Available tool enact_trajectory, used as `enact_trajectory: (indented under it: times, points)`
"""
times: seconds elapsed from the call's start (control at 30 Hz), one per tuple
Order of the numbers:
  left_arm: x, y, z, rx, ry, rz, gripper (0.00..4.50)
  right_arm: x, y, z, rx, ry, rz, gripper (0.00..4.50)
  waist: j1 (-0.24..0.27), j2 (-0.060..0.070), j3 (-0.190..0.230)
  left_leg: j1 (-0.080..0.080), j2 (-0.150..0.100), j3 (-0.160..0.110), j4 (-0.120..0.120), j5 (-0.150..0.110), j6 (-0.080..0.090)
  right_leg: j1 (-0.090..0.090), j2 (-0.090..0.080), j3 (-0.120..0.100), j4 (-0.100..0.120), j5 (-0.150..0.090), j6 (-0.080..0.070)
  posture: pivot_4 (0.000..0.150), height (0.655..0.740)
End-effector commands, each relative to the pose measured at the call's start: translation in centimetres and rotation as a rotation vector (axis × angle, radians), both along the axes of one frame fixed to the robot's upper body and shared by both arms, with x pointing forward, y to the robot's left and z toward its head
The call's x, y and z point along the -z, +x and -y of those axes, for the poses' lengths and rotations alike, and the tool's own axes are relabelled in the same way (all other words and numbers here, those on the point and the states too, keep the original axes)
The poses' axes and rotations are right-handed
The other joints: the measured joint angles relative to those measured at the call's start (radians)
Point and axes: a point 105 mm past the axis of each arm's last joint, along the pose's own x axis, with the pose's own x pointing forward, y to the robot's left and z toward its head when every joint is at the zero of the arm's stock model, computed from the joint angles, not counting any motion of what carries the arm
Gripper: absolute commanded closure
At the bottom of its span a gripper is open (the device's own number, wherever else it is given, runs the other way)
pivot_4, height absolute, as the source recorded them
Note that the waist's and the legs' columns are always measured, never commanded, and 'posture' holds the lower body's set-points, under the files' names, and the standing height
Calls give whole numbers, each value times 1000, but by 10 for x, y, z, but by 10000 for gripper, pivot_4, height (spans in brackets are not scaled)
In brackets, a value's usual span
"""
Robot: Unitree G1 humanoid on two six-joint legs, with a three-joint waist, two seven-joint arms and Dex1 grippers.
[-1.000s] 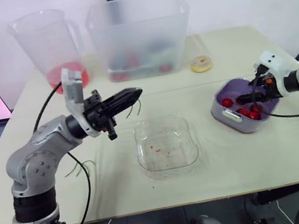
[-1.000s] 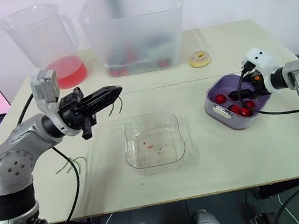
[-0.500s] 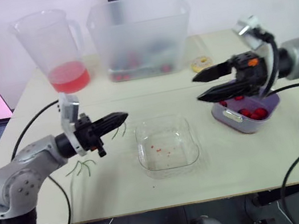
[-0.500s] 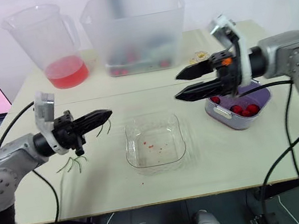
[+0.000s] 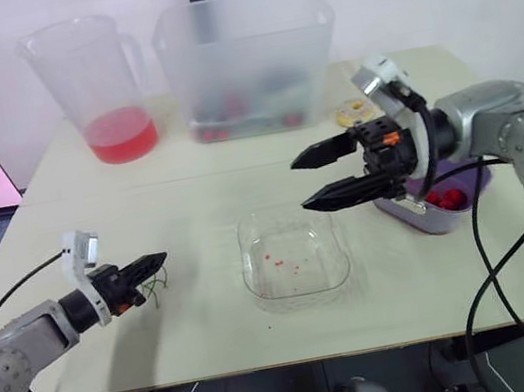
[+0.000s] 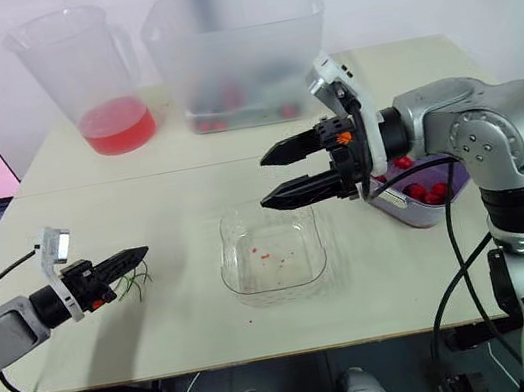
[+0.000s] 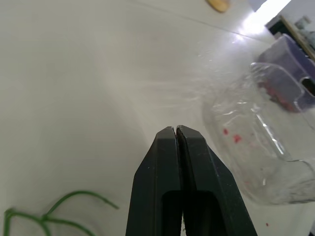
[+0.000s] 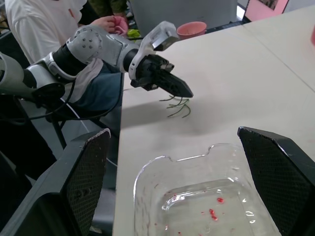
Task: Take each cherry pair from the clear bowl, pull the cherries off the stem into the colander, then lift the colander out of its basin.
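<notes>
Since half a second ago the left arm has pulled back and dropped low toward the front-left of the table (image 5: 217, 346). The right arm has swung further in from over the colander toward the clear bowl.

Left gripper (image 5: 157, 263) is reaching out nearly flat, low over the tabletop. Its fingers (image 7: 167, 147) are pressed fully together, and thin green stems are pinched between them. A loose bunch of green stems (image 6: 133, 280) lies on the table right at its tip.

Right gripper (image 6: 264, 182) hangs above the far right edge of the clear bowl (image 5: 299, 293). It points toward the robot's left with its fingers spread wide, holding nothing.

The bowl sits mid-table and has only a few red specks on its bottom. The purple colander (image 5: 401, 207) is still in its basin off to the right, partly behind the right arm, with red cherries (image 6: 424, 193) in it.
</notes>
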Motion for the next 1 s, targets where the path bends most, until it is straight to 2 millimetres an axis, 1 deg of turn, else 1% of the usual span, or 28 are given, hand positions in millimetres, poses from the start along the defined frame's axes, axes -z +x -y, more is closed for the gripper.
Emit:
enact_trajectory:
  times: [0.03, 0.07, 0.1, 0.13, 0.17, 0.2, 0.23, 0.3, 0.37, 0.43, 0.47, 0.5, 0.57, 0.6, 0.67, 0.77, 0.87, 0.9, 0.97, 1.0]
  points:
    - [1, 4, -9, -38, 24, -12, 38818, -6, -3, -4, -7, 18, 54, 0, 0, 0, 0, 0, 0, 0, 0, 0, 0, 0, 0, 0, 0, 0, 0, 1500, 6886]
    - [2, 5, -10, -41, 21, -19, 35995, -6, -3, -4, -3, 20, 56, 0, 0, 0, 0, 0, 0, 0, 0, 0, 0, 0, 0, 0, 0, 0, 0, 1500, 6886]
    - [1, 5, -12, -40, 18, -22, 31626, -6, -3, -4, -1, 22, 55, 0, 1, 0, 0, 0, 0, 0, 0, 0, 0, 0, 0, 0, 0, 0, 0, 1500, 6886]
    - [-1, 6, -14, -40, 21, -21, 26115, -5, -3, -4, 1, 23, 55, 0, 2, 0, 0, 0, 0, 0, 0, 0, 0, 0, 0, 0, 0, 0, 0, 1500, 6886]
    - [-4, 7, -17, -44, 23, -17, 21772, -5, -3, -4, 2, 21, 54, 0, 2, 0, 0, 0, 0, 0, 0, 0, 0, 0, 0, 0, 0, 0, 0, 1500, 6886]
    - [-7, 7, -20, -50, 26, -12, 15504, -4, -3, -3, 4, 19, 53, 0, 1, 0, 0, 0, 0, 0, 0, 0, 0, 0, 0, 0, 0, 0, 0, 1500, 6886]
    - [-10, 8, -23, -57, 33, -6, 10554, -4, -3, -3, 5, 17, 52, 0, 1, 0, 0, 0, 0, 0, 0, 0, 0, 0, 0, 0, 0, 0, 0, 1500, 6886]
    - [-19, 10, -40, -97, 79, 22, 336, -1, -5, 1, -1, -1, 40, 0, 0, 0, 0, 0, 0, 0, 0, 0, 0, 0, 0, 0, 0, 0, 0, 1500, 6886]
    - [-31, 13, -60, -160, 106, 59, 336, 2, -7, 8, 1, -26, 24, 0, -1, 0, 0, 0, 0, 1, -1, 0, 0, -1, 0, 0, 0, 0, 0, 1500, 6886]
    - [-42, 14, -75, -199, 125, 96, 336, 4, -5, 15, 16, -52, 22, 0, -1, 0, 0, 0, 0, 1, -1, 0, 0, -2, 0, 0, 0, 0, 0, 1500, 6886]
    - [-47, 14, -80, -205, 138, 116, 336, 5, -3, 18, 23, -59, 20, 0, -1, 0, 0, 0, 0, 2, -1, 0, 0, -2, 0, 0, 0, 0, 0, 1500, 6886]
    - [-57, 13, -84, -197, 172, 178, 336, 5, 1, 23, 47, -72, 30, 0, -1, 0, 0, 0, 0, 2, -2, 0, 0, -2, 0, 0, 0, 0, 0, 1500, 6886]
    - [-74, 11, -86, -175, 189, 250, 336, 2, 12, 31, 108, -71, 67, 0, -1, 0, 0, 0, 0, 2, -2, 0, 0, -2, 0, 0, 0, 0, 0, 1500, 6886]
    - [-79, 10, -85, -152, 212, 281, 336, -2, 18, 35, 141, -60, 81, 0, -1, 0, 0, 0, 0, 3, -2, 0, 0, -3, 0, 0, 0, 0, 0, 1500, 6886]
    - [-87, 6, -78, -70, 303, 336, 336, -10, 26, 49, 204, -66, 130, 0, 0, 0, 0, 0, 0, 3, -2, 0, 0, -3, -1, 0, 0, 0, 0, 1500, 6886]
    - [-87, 3, -72, 29, 398, 378, 336, -13, 31, 69, 268, -92, 160, 0, 1, 0, 0, -2, 0, 4, -3, 0, 0, -5, -1, 0, -1, 0, 0, 1500, 6886]
    - [-87, -7, -46, 232, 503, 447, 336, -13, 34, 95, 360, -116, 201, 0, 0, 0, 0, -2, 0, 5, -5, 0, 0, -6, -1, 1, -1, 0, 0, 1500, 6886]
    - [-87, -9, -43, 267, 522, 443, 336, -14, 35, 103, 391, -118, 223, 0, 0, 0, 0, -2, 0, 5, -5, 0, 0, -6, -1, 1, -1, 0, 0, 1500, 6886]
    - [-95, -6, -40, 295, 546, 457, 336, -10, 30, 119, 433, -142, 217, 0, 2, 0, 0, -2, 0, 6, -5, 0, 0, -6, -1, 1, -1, 0, 0, 1500, 6886]
    - [-98, -5, -39, 305, 549, 463, 336, -8, 27, 123, 440, -153, 208, 0, 2, 0, 0, -2, 0, 6, -5, 0, 0, -7, -1, 1, -1, 0, 0, 1500, 6886]
